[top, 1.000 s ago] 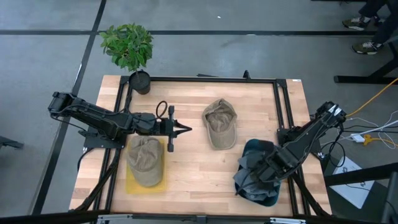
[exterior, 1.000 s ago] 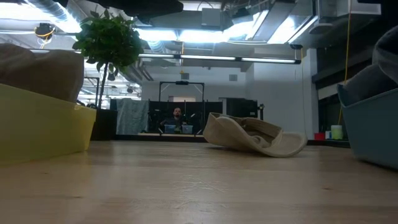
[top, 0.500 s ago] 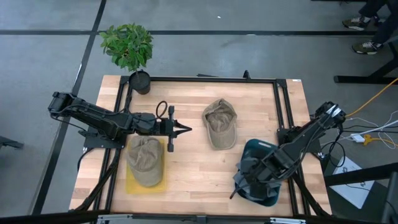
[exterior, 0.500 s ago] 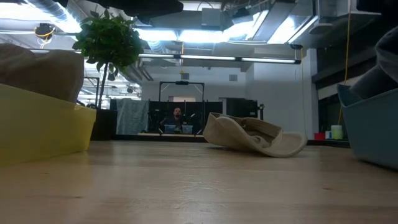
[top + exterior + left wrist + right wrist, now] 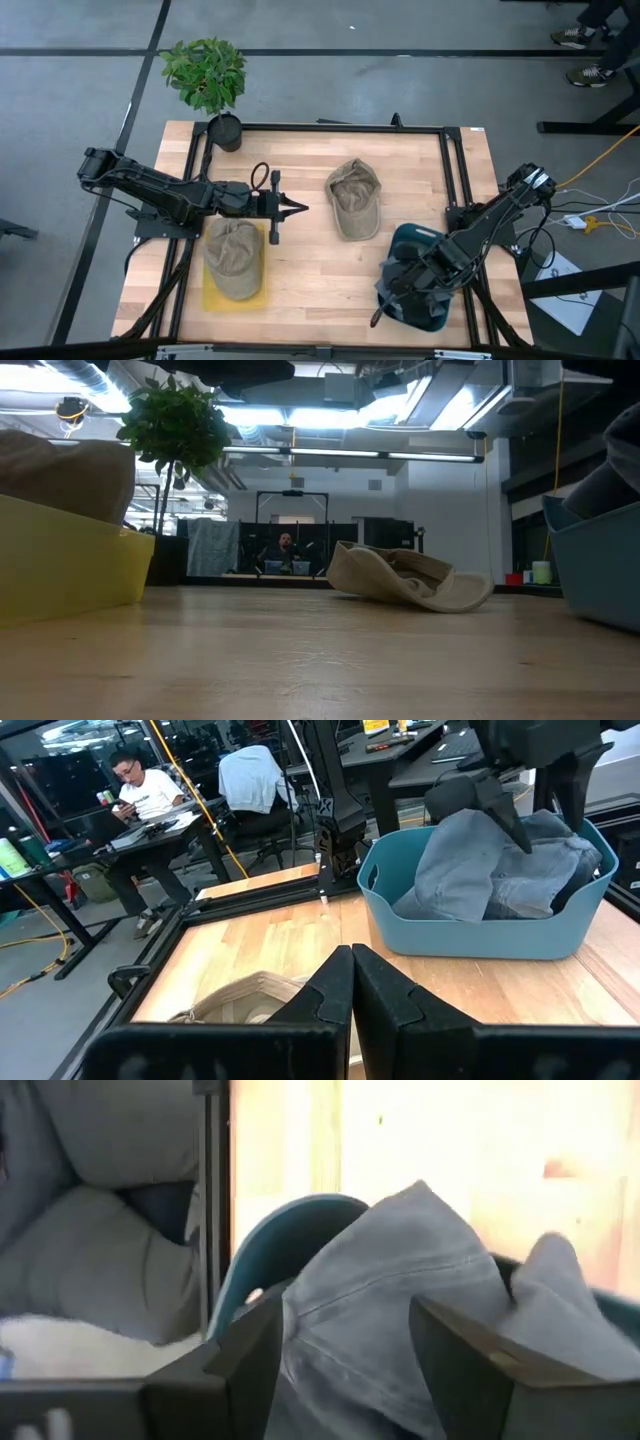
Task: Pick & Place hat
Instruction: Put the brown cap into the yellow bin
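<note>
Both fingers [image 5: 240, 1350] of the right gripper [image 5: 390, 297] stand spread wide apart in its wrist view, with a fold of the grey-blue hat [image 5: 400, 1290] showing between them and nothing pinched; a second ago that gripper was nearly shut, and it has since pulled toward the table's near edge with its jaws parted. The hat lies crumpled in the blue bin [image 5: 432, 322] at the table's near right corner, its cloth heaped above the rim, as the left wrist view also shows [image 5: 500, 860]. The left gripper [image 5: 297, 208] has not moved: it hangs over the left-centre of the table with its fingers [image 5: 335, 982] pressed together, holding nothing. A tan hat [image 5: 354, 198] lies loose on the boards near the middle, just where it was before, and another tan hat [image 5: 234, 257] rests in the yellow tray [image 5: 215, 299] at the near left. The wooden table [image 5: 310, 260] is of pale planks inside a black frame, with a potted plant [image 5: 207, 75] at its far left corner. Beyond it the low view shows a lit workshop ceiling and a seated person [image 5: 285, 550] at a desk far behind; the left wrist view shows another seated person [image 5: 145, 795] at a dark desk, and shoes of someone [image 5: 585, 55] stand at the floor's far right.
</note>
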{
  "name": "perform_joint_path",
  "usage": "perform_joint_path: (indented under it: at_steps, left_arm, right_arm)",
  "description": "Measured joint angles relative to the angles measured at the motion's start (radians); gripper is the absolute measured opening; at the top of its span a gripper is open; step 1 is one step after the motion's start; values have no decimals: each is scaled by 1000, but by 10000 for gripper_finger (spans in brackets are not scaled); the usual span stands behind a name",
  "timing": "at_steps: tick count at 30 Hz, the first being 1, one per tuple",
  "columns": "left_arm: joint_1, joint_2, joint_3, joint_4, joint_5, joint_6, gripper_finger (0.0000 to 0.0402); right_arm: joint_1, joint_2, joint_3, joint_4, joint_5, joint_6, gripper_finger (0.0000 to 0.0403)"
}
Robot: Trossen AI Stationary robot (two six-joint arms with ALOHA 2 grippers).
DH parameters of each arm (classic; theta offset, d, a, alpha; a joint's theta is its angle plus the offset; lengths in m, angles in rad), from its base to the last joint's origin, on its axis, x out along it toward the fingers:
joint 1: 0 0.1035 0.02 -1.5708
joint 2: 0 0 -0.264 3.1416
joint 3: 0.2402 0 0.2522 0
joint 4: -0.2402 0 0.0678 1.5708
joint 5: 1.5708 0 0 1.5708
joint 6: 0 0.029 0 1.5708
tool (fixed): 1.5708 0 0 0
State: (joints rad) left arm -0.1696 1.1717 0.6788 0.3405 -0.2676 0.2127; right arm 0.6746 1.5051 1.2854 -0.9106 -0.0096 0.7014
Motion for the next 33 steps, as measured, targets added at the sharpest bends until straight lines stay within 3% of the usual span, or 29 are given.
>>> perform_joint_path:
  at_steps: [9, 13, 16, 18, 25, 33]
  left_arm:
    - [0, 0, 0, 0, 0, 0, 11]
    - [0, 0, 0, -1, 0, 1, 7]
    - [0, 0, 0, -5, 0, 0, 5]
    - [0, 0, 0, -20, 0, 1, 4]
    - [0, 0, 0, -81, 0, 0, 5]
    - [0, 0, -1, -107, 0, 2, 4]
  right_arm:
    - [-97, -2, 17, -8, 71, -247, 218]
    - [-152, -3, 22, 23, 312, -344, 218]
    - [-210, -3, 22, 46, 497, -337, 218]
    - [-252, -3, 19, 74, 563, -306, 218]
    - [-398, 33, 19, 187, 593, -210, 218]
    - [-485, 156, 18, 261, 592, -205, 218]
